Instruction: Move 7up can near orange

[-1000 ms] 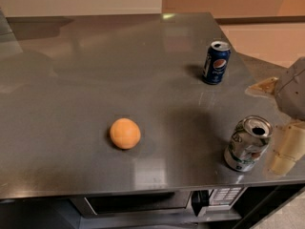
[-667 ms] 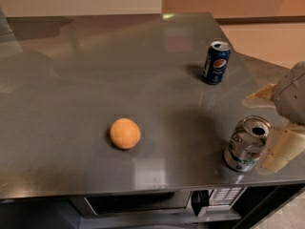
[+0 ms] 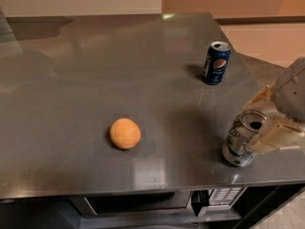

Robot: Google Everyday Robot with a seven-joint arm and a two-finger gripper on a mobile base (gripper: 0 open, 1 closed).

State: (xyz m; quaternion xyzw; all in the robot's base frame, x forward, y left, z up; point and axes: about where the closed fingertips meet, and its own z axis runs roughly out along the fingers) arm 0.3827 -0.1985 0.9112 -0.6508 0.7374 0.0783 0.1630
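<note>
The 7up can (image 3: 237, 144), dented, silvery-white with a silver top, stands upright near the front right edge of the grey counter (image 3: 119, 80). The orange (image 3: 125, 133) lies on the counter well to the can's left, toward the front. My gripper (image 3: 252, 125) reaches in from the right edge of the view. Its cream fingers (image 3: 279, 138) are closing and sit on either side of the can's right half, at its upper part. The can rests on the counter.
A dark blue Pepsi can (image 3: 216, 62) stands upright at the back right, behind the 7up can. The counter's front edge runs just below the 7up can, with a microwave (image 3: 143, 202) underneath. The floor shows at the far right.
My gripper has moved left toward the 7up can, so its fingers now reach around the can's right side. The 7up can has shifted slightly back and left. The orange and the Pepsi can have stayed in place.
</note>
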